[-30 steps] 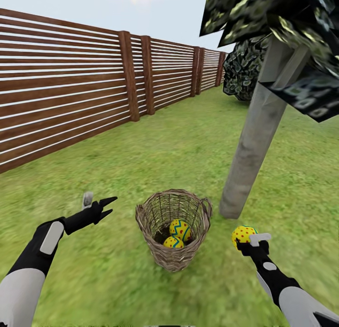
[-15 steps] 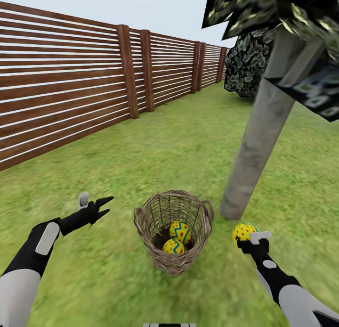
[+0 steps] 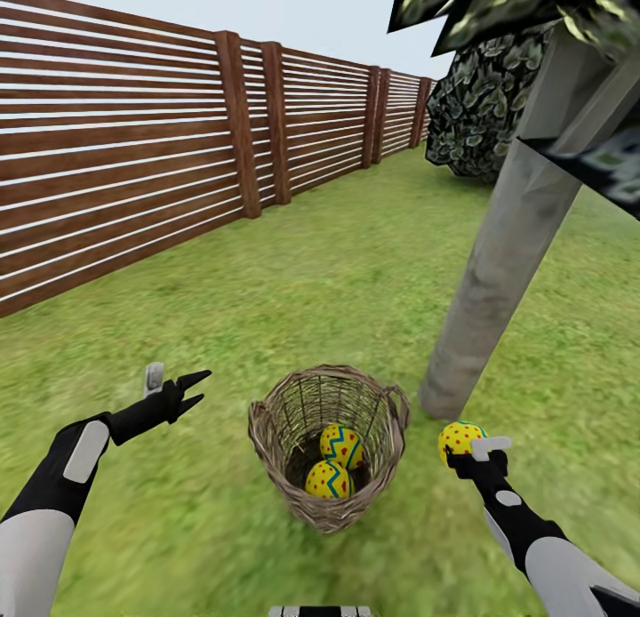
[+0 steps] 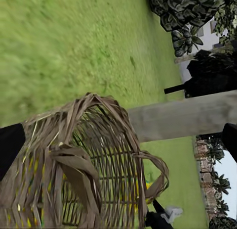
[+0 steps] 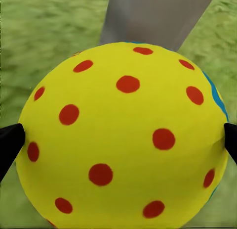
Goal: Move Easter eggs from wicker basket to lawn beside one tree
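Right gripper [image 3: 464, 450]: two dark fingers clamped on one Easter egg [image 3: 460, 441], yellow with red dots, a sliver of the blue band at its edge; in the right wrist view the held egg [image 5: 123, 135] sits between the two black fingertips [image 5: 10, 142], which press against opposite sides of it, and the trunk [image 5: 158, 16] rises just behind it. The egg is carried above the lawn [image 3: 338, 270], near the foot of the tree [image 3: 498, 270] and just beside the wicker basket [image 3: 271, 430]; whether it touches the grass cannot be told from the head view. Left gripper [image 3: 182, 390]: fingers spread apart, holding nothing, raised over the grass well to the basket's left side; both dark fingers point toward the basket. Wicker basket: upright on the lawn, tipped slightly toward the camera, loop handle [image 3: 397, 408] on the side toward the tree; in the left wrist view its woven rim [image 4: 89, 140] lies close ahead with the trunk [image 4: 182, 115] beyond. Contents: two Easter eggs, one [image 3: 341, 445] resting above the other [image 3: 328, 480], touching, both low inside. Surround: brown slat fence [image 3: 133, 155] along the left, dark leafy shrub [image 3: 484, 110] at the far end.
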